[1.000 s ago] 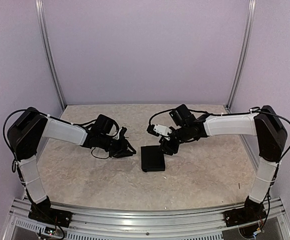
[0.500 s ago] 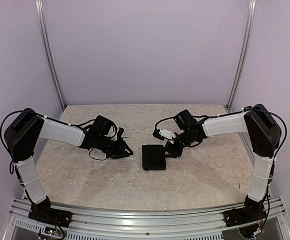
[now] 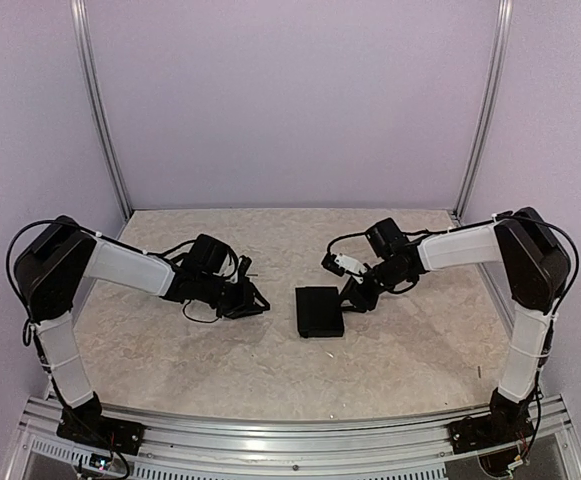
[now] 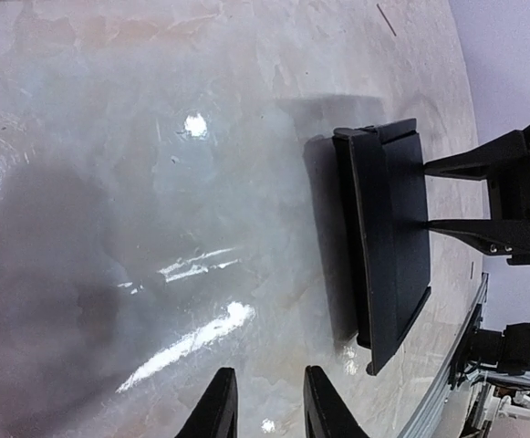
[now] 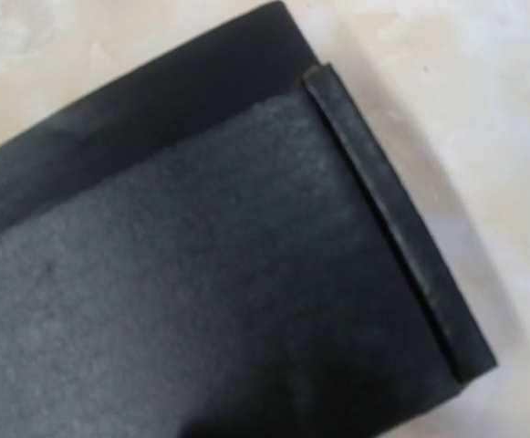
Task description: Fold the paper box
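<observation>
From above, the paper box had slid right across the desk, alongside the right end effector as that arm drew back, stretched low. The left end effector hung low, apart from the box. Left wrist: the left one stood slightly spread, empty; the right one, spread, touched the box's edge with both tips. Right wrist: only the box showed.

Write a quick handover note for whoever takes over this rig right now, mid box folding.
Left gripper: open, empty, left of the paper box, apart from it.
Right gripper: jaws apart, tips at the paper box's right edge, not around it.
Paper box: flat on the table between the arms.
Done: folded into a slim box shape.
Left to do: near end flap looks not fully shut; check and tuck it.
</observation>
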